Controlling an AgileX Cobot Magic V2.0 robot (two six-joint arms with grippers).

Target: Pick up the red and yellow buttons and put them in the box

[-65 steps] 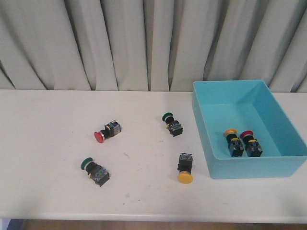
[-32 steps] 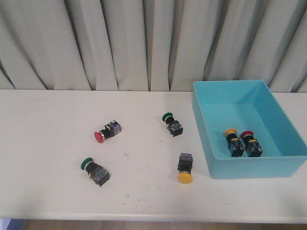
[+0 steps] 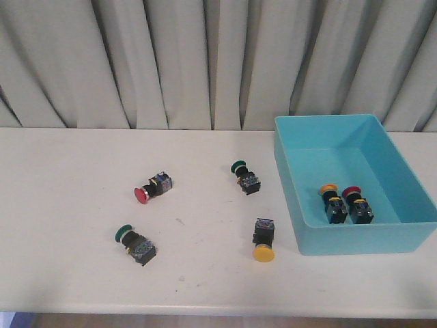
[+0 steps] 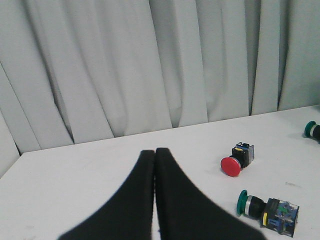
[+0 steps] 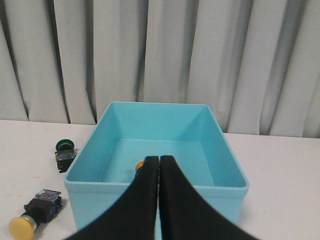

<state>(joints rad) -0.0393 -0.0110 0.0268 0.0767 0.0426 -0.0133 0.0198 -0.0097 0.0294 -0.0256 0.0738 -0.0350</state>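
Pale grey pleated curtains (image 3: 171,61) hang behind the white surface (image 3: 68,205) you are working over.

Starting at your left, the left claw (image 4: 154,152) has its two black fingers pressed flat together with nothing between them, raised above the surface. Out on that side lies the red-capped push-button switch with a black blocky body (image 3: 151,188), on its side, cap pointing toward the left. Nearer the front edge is a green-capped switch of the same build (image 3: 135,244), also on its side.

Moving toward the middle, a second green-capped switch (image 3: 245,177) lies further back, well apart from the others. In front of it, just beside the box's near-left corner but not touching it, you have the yellow-capped switch on the surface (image 3: 263,241), cap toward the front edge.

On your right stands the large turquoise plastic box with sloping walls (image 3: 403,236). Inside, at its near end, a yellow-capped switch in the box (image 3: 332,202) and a red-capped switch in the box (image 3: 356,204) sit side by side.

The right claw (image 5: 159,160) is likewise fully closed and empty, held up in front of the box's near wall.
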